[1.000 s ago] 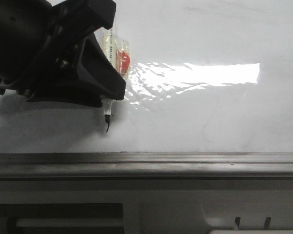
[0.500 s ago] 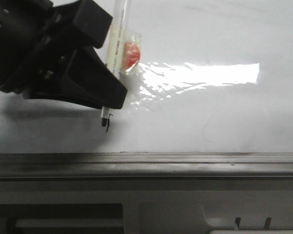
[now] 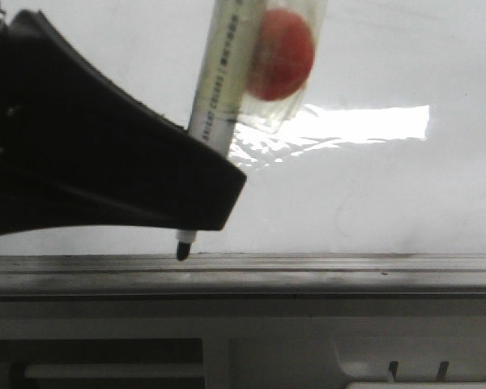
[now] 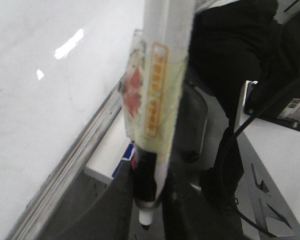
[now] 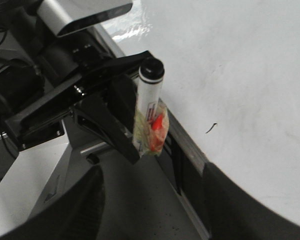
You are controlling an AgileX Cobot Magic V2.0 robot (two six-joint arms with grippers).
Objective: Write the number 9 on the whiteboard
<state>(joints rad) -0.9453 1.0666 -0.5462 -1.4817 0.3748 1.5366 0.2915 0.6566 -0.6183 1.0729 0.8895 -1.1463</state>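
Whiteboard [image 3: 373, 186] glossy, glare band at 2 o'clock, grey rail [image 3: 308, 271] along 6 o'clock edge. Left end effector [image 3: 198, 203] clamps marker [image 3: 219, 89]; closer and larger than 0.5 s ago, tip now at rail. Short tick [image 5: 211, 128] only; number 9 not discernible. Right end effector: fingers blurred, spread apart.

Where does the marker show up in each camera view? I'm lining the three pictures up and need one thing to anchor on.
Front view: the marker slants down from top centre, tip at the grey rail.
Left wrist view: it runs down the middle, tip near the bottom edge.
Right wrist view: upright at centre, black cap on top.
Shared landmark: the rail edging the whiteboard.
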